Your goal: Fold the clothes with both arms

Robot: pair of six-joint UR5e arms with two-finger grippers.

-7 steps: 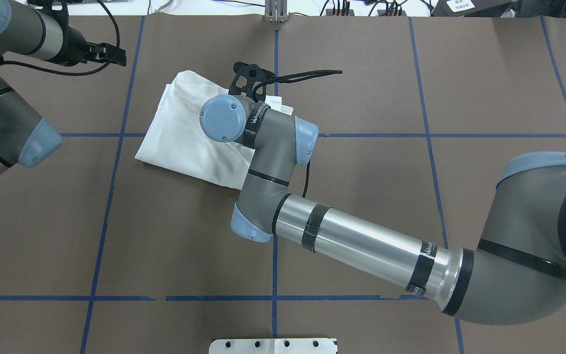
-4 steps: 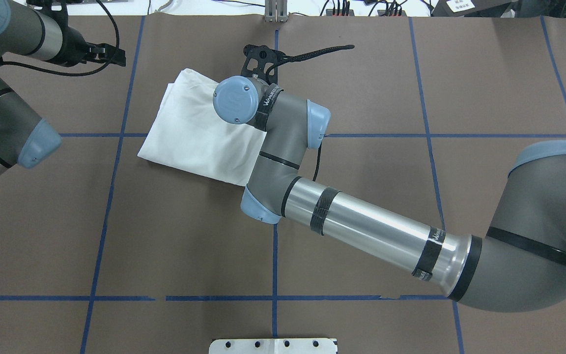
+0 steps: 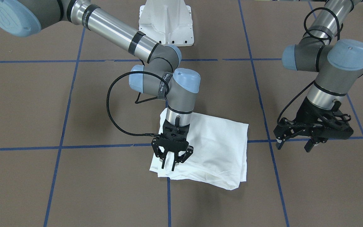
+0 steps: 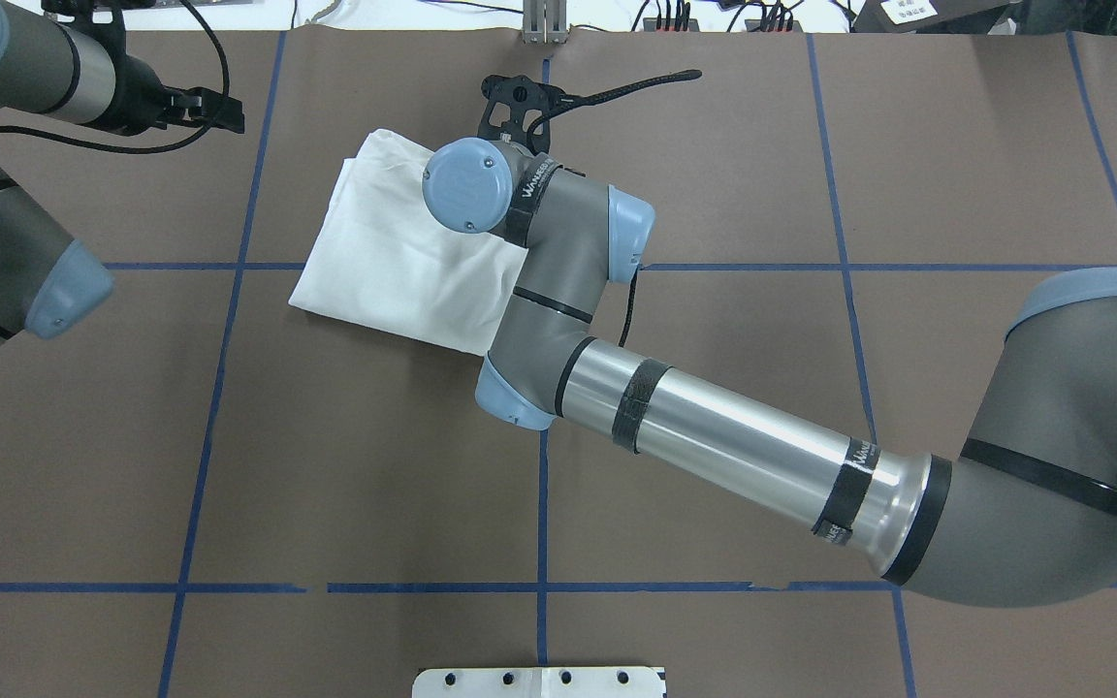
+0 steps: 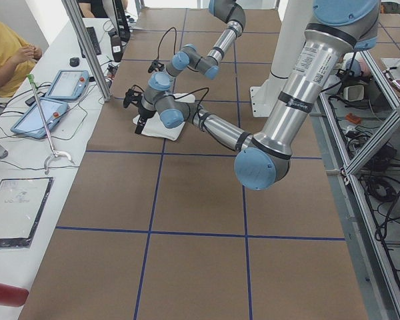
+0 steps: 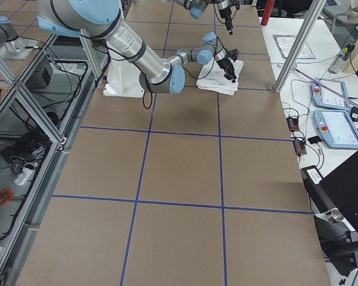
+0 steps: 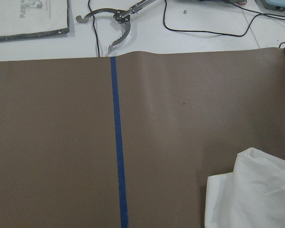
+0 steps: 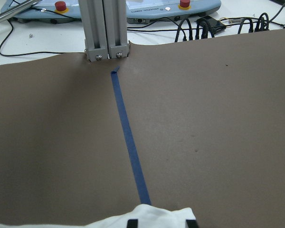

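T-shirt [image 3: 213, 148], white and folded into a compact, roughly rectangular bundle, is being carried flat by the brown worktop [image 3: 74, 189], on the side away from the robot's base. One of the blue tape lines [image 3: 58, 147] is being covered by it where it runs beneath the cloth. Only plain white fabric is being shown, with layered edges along the side nearest the front-facing camera. The right arm [image 3: 112, 28] is being stretched across the worktop, and its wrist is being angled down over the corner of the bundle. The right end effector [image 3: 172, 160] is being held with its jaws spread. In the right wrist view, the two black fingertips [image 8: 132, 223] are being seen well apart, with the edge of the cloth directly below and between them, and nothing is being clamped. Whether the tips are touching the fabric cannot be told. The left arm [image 3: 332, 72] is being held off to the side, well apart from the T-shirt. The left end effector [image 3: 294, 145] is being pointed mostly downward above bare worktop, jaws parted and empty. In the left wrist view, only one corner of the bundle is being caught at the lower edge. The white pedestal [image 3: 165, 25] is being shown behind the right arm.
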